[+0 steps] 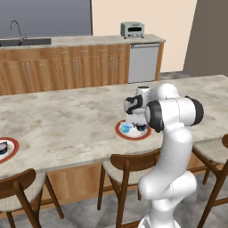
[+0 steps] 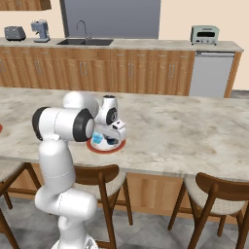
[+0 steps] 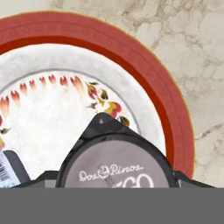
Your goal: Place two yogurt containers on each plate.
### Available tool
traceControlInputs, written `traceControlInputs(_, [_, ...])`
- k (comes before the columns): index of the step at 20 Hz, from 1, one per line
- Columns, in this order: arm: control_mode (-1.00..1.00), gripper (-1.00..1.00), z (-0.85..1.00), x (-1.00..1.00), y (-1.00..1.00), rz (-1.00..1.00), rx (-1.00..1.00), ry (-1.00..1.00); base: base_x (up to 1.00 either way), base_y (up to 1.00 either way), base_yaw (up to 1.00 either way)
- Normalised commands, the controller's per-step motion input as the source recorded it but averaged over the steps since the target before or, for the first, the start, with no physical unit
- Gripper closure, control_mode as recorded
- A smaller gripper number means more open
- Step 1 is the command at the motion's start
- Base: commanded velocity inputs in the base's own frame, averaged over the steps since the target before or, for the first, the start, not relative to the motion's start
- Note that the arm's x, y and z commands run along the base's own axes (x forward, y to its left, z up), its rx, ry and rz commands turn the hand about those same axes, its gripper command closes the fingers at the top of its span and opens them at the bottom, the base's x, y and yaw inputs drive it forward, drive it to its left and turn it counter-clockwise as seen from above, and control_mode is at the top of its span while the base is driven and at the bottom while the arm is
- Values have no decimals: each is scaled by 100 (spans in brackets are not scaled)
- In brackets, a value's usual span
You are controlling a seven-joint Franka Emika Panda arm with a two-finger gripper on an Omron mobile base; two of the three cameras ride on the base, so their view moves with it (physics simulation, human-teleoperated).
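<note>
A white plate with a broad red rim point(image 1: 120, 132) point(image 2: 92, 145) point(image 3: 144, 74) lies on the island counter in front of me. On it stand a light blue boxy yogurt container point(image 1: 127, 129) point(image 2: 98, 139) and a dark round yogurt cup with a pale top point(image 1: 142, 128) point(image 2: 113, 142) point(image 3: 114, 164). My gripper point(image 1: 140, 123) point(image 2: 113, 137) point(image 3: 113, 181) points straight down over the plate, its fingertips point(image 3: 40, 178) pressed against both sides of the dark cup. A second red-rimmed plate point(image 1: 12, 151) sits at the counter's far left with a dark yogurt cup point(image 1: 3, 147) on it.
Wooden stools point(image 1: 127, 167) point(image 2: 214, 192) line the near edge of the marble island point(image 1: 67, 120). Behind it runs a wooden cabinet counter with a sink point(image 2: 85, 42), a toaster oven point(image 1: 132, 29) and a dishwasher point(image 1: 143, 62).
</note>
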Motion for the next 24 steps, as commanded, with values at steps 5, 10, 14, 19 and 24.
traceControlInputs(5, [-100, 100, 20, -9, 5, 0, 0, 5, 0, 0, 0])
traceControlInputs(10, [-100, 100, 3, -2, 5, 0, 0, -11, 0, 0, 0])
traceControlInputs(14, [-100, 100, -6, 0, 3, 0, 0, -11, 0, 0, 0])
traceControlInputs(19, [-100, -100, -25, 1, 10, 0, 0, 0, 0, 0, 0])
traceControlInputs(24, [-100, -100, -8, 0, 2, 0, 0, -1, 0, 0, 0])
